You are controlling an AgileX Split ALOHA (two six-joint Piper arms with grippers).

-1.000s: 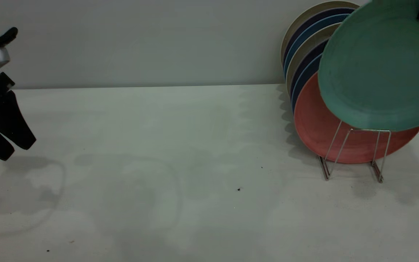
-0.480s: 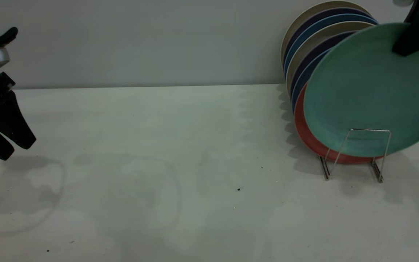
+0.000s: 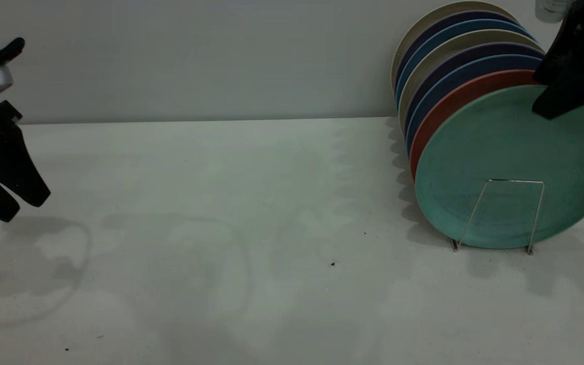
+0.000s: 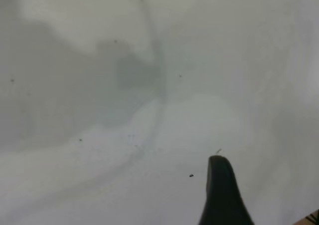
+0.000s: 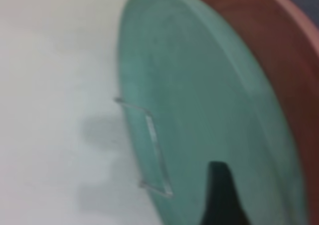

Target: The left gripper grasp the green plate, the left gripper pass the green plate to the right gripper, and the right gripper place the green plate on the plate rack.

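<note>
The green plate [image 3: 505,162] stands upright at the front of the plate rack [image 3: 517,180], behind its front wire loop, with its lower rim down at the table. It leans against the salmon-pink plate [image 3: 454,99]. My right gripper [image 3: 550,104] is at the plate's upper right rim and opening to let it go. In the right wrist view one finger [image 5: 219,195] lies across the green plate's face [image 5: 199,110], next to the wire loop [image 5: 154,145]. My left gripper [image 3: 23,210] hangs open and empty at the far left, above the table. One of its fingers [image 4: 222,195] shows over bare tabletop.
Behind the salmon-pink plate [image 5: 269,40], several blue, dark and beige plates [image 3: 439,45] stand in a row in the rack, close to the back wall. A small dark speck [image 3: 332,263] lies on the white table.
The right gripper has lowered the green plate from above the rack down into the front slot. The plate now covers most of the salmon-pink plate. The left arm has not moved.
</note>
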